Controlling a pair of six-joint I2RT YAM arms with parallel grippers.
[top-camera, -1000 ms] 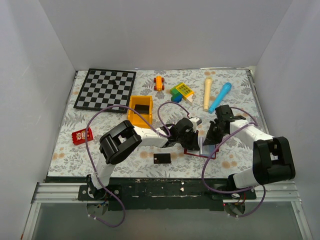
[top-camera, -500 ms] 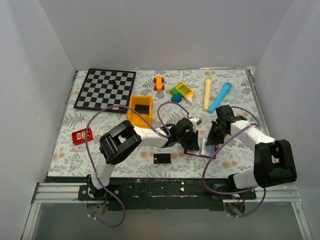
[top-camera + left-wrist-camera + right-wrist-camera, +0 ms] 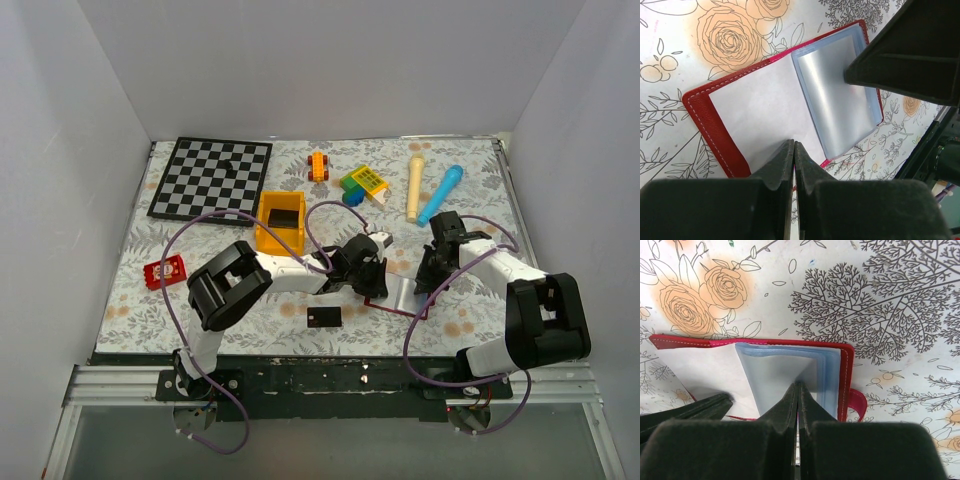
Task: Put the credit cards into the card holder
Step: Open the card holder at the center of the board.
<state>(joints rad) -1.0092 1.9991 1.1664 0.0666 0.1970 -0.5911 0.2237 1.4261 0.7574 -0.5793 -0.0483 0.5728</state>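
Two pincers are at work, and both are closed with nothing between their fingers. The left pincer [image 3: 793, 150] has its tips together over the white inner page of the dark red folding leather card holder [image 3: 755, 110]. The right pincer [image 3: 797, 390] has its tips together on the stack of pale blue plastic pockets [image 3: 785, 370] on the other half. We cannot tell whether either tip presses down or hovers just above. The holder lies open and flat on the flower-printed table cloth [image 3: 140, 310], between the two arms.

We judge the main risk to be the holder folding shut once a pincer lifts away to fetch a card. Closed tips dragged sideways could also skid the holder over the cloth or crease a pocket. We can find only one thin flat black rectangular credit card [image 3: 324, 317]. It lies flat on the cloth near the holder, on the left arm's side. Being so thin, it may slide ahead of the fingers instead of being picked up.

Only the top view shows that card and how the arms stand; neither wrist view has it. The left wrist view takes in both halves of the holder, with the right pincer's dark finger over the pockets. The right wrist view alone shows the red snap tab [image 3: 856, 405] poking out past the pocket-side edge.
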